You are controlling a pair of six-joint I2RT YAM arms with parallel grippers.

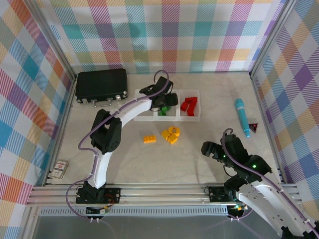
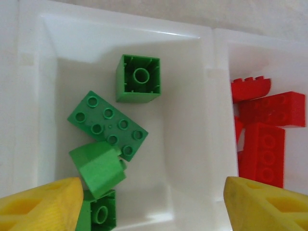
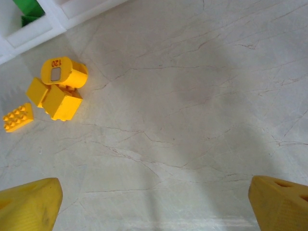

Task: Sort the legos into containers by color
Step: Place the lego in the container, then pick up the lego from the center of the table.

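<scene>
Right wrist view has the unsorted yellow legos (image 3: 61, 102) in its upper left: a tight cluster of a cube, a smaller block and a round yellow piece (image 3: 62, 73) with a label on its end face. A flat yellow brick (image 3: 18, 117) lies just apart from them. These look like light, rigid, smooth plastic, likely to skid on the table (image 3: 192, 120) or squirt out of a skewed pinch, so flat opposite side walls are the place to grip. The flat brick lies studs up, its long axis running lower left to upper right; closing across its short width seems safest. The round piece lies on its side and may roll.

Green legos (image 2: 108, 126) lie jumbled in the middle bin of the containers (image 1: 192, 119), one upturned with its hollow showing. Red legos (image 2: 269, 139) fill the bin at the right of the frame.

Above the green bin hangs the left gripper (image 2: 154, 207), fingers (image 2: 38, 207) spread wide with nothing between them. Hovering over bare table, the right gripper (image 3: 154, 207) is likewise wide and carries nothing.
</scene>
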